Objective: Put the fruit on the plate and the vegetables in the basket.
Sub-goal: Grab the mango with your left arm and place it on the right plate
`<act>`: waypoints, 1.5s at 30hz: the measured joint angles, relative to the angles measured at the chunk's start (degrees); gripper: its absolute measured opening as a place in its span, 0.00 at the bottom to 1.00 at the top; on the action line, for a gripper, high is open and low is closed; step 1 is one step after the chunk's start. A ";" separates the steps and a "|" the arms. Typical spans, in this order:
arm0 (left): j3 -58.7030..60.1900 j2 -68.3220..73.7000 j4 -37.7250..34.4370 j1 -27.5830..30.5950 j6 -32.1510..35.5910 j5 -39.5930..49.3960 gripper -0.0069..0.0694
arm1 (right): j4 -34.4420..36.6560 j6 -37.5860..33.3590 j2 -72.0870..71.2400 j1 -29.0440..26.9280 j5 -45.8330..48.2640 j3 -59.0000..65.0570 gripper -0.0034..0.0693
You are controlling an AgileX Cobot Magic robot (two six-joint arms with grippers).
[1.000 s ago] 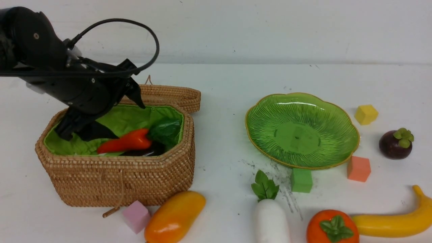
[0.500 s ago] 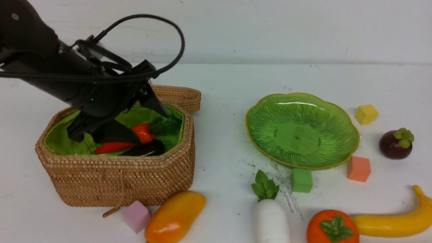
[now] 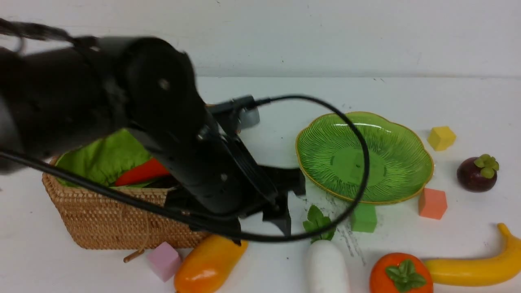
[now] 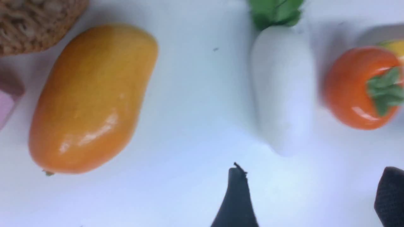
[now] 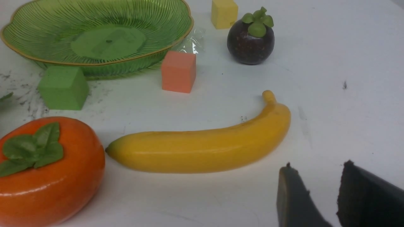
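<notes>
My left gripper [image 3: 260, 228] is open and empty, well above the table between the mango [image 3: 209, 262] and the white radish [image 3: 325, 266]. In the left wrist view its jaws [image 4: 312, 170] stand wide apart just short of the radish [image 4: 284, 88], with the mango [image 4: 91, 97] and the persimmon [image 4: 356, 85] to either side. The carrot [image 3: 142, 171] lies in the wicker basket [image 3: 106, 224]; my arm hides the eggplant. The green plate [image 3: 364, 156] holds nothing. My right gripper [image 5: 317, 167] is slightly open and empty beside the banana [image 5: 202, 148]. The mangosteen [image 5: 250, 41] stands beyond it.
Small cubes lie about: pink [image 3: 164, 260] by the basket, green [image 3: 363, 217] and orange [image 3: 432, 203] at the plate's front rim, yellow [image 3: 441, 137] behind the mangosteen [image 3: 477, 174]. The persimmon [image 3: 401, 273] and banana [image 3: 476, 264] lie at the front right. My left arm's cable loops over the plate's left rim.
My left arm has come out of the basket and swung right and forward, over the table between mango and radish. The carrot stays in the basket.
</notes>
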 joint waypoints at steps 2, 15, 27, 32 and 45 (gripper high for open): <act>-0.59 1.31 1.48 -1.33 -0.70 1.46 0.79 | 0.00 0.00 0.00 0.00 0.00 0.00 0.38; -12.88 13.06 6.48 -7.79 -4.28 6.13 0.79 | 0.00 0.00 0.00 0.00 0.00 0.00 0.38; -20.77 25.26 12.25 -11.47 -10.00 3.32 0.79 | 0.00 0.00 0.00 0.00 0.00 0.00 0.38; -20.84 27.10 13.07 -11.47 -10.48 3.38 0.79 | 0.00 0.00 0.00 0.00 0.00 0.00 0.38; -21.55 16.54 26.55 -11.44 0.52 14.51 0.71 | 0.00 0.00 0.00 0.00 0.00 0.00 0.38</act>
